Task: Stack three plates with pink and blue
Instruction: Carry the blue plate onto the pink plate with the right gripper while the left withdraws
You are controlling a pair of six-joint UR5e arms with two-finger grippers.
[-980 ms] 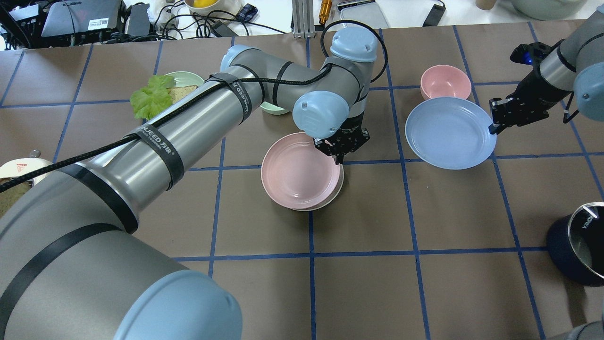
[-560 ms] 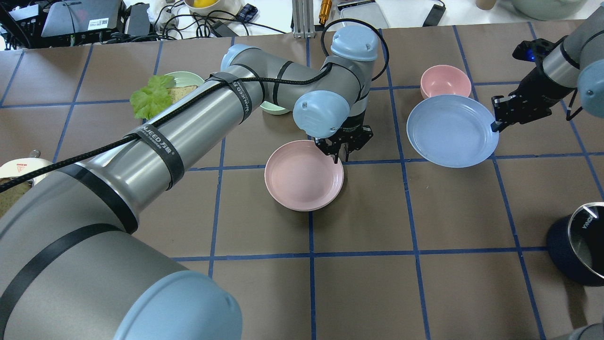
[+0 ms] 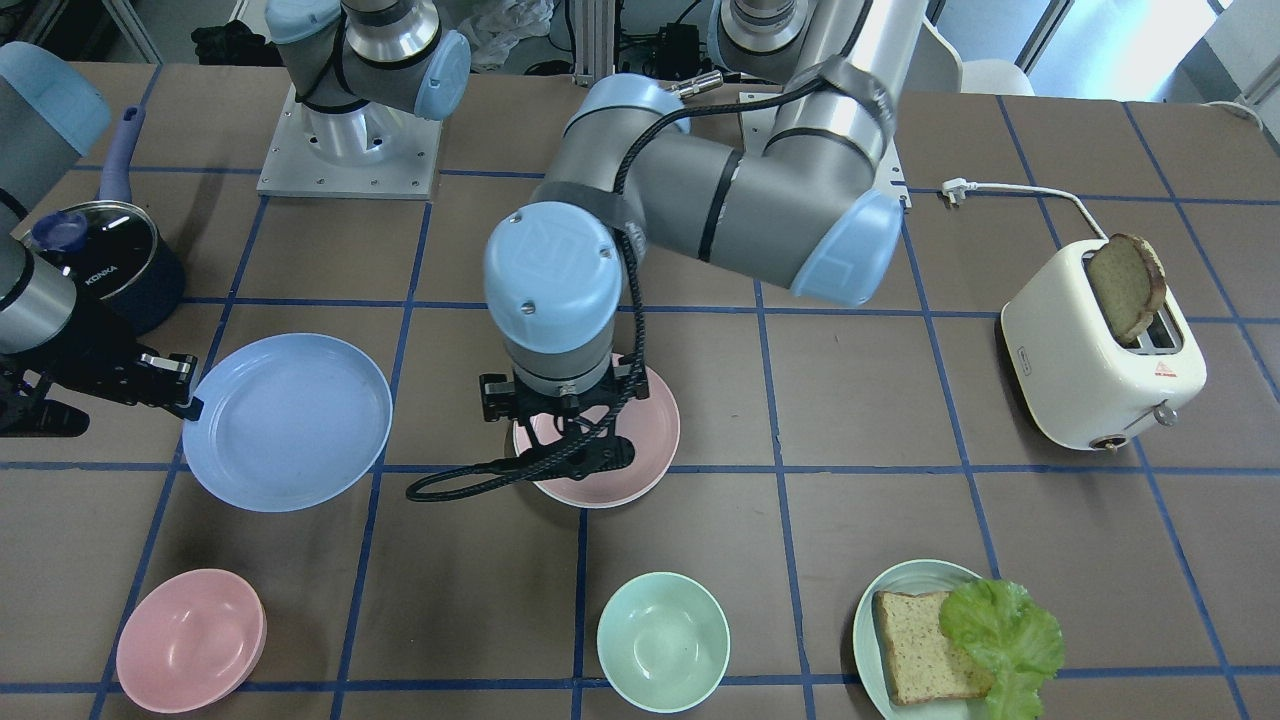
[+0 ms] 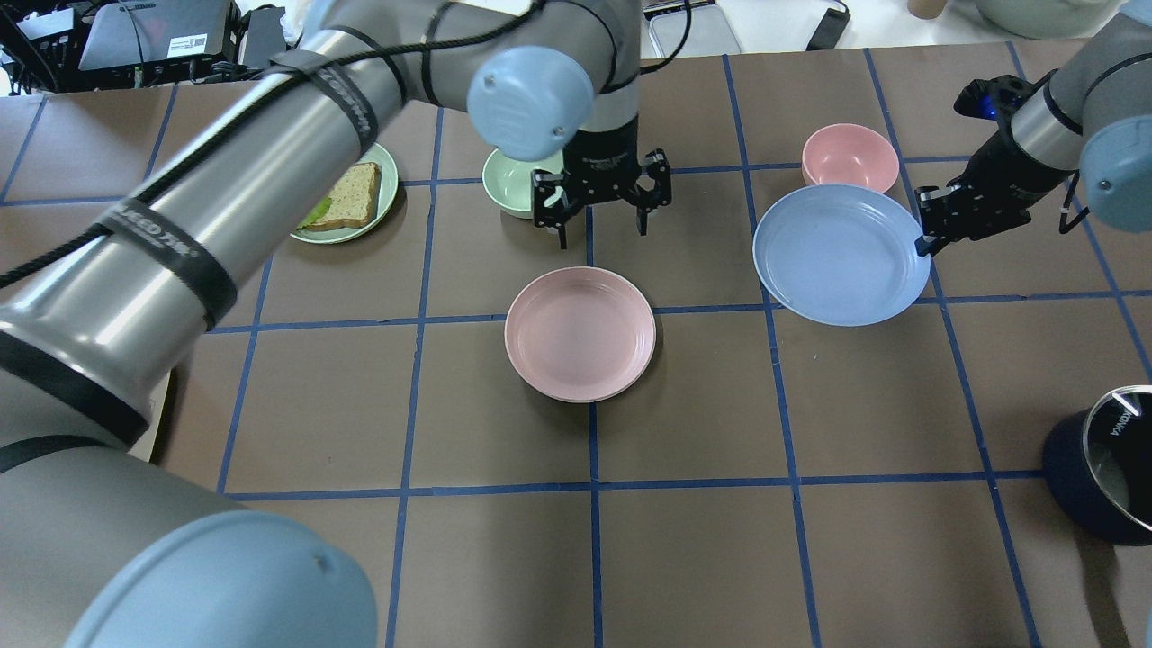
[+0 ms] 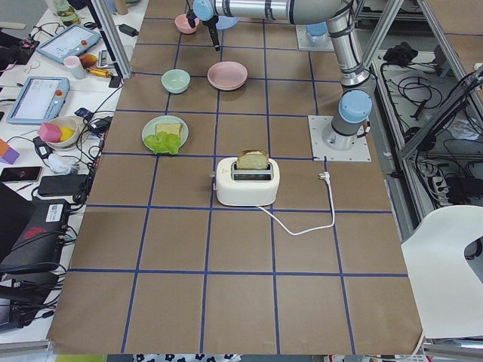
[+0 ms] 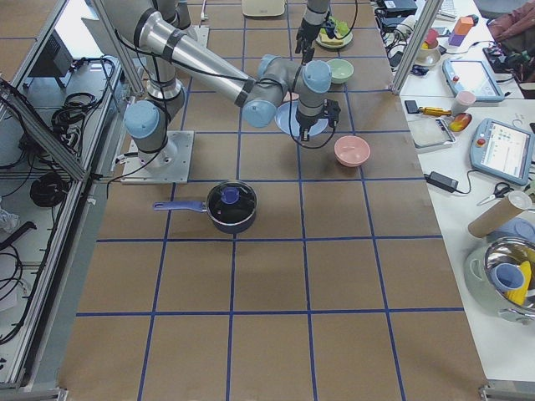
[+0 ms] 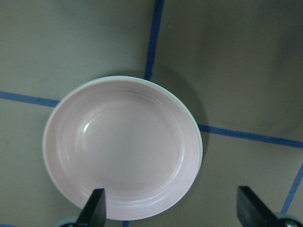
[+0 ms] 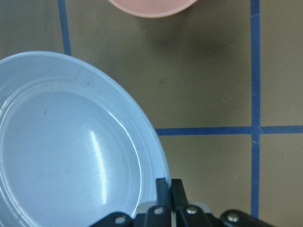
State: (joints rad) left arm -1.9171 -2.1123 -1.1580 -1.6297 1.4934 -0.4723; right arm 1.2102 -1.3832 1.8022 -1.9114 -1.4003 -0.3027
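The blue plate (image 4: 837,256) is hanging by its rim beside the pink bowl (image 4: 850,155), well apart from the pink plate (image 4: 580,333), which is sitting on the cream plate (image 7: 200,142), only a pale edge showing. The right gripper (image 4: 922,241) is pinching the blue rim, while the left gripper (image 4: 603,234) is hovering beyond the pink plate, jaws spread, empty.

A bare stretch of brown table (image 4: 711,360) is seen between the pink plate (image 4: 580,333) and the blue plate (image 4: 841,254), the latter pinched at its rim by the right gripper (image 4: 925,240). The pink plate's top is shown uncovered from overhead. The left gripper (image 4: 601,214), jaws spread, is seen hanging on its far side, just beside the mint bowl (image 4: 506,184). The blue plate's far side is bounded by the pink bowl (image 4: 850,155), near it. A dark pot (image 4: 1093,468) is set well apart, at the near right.
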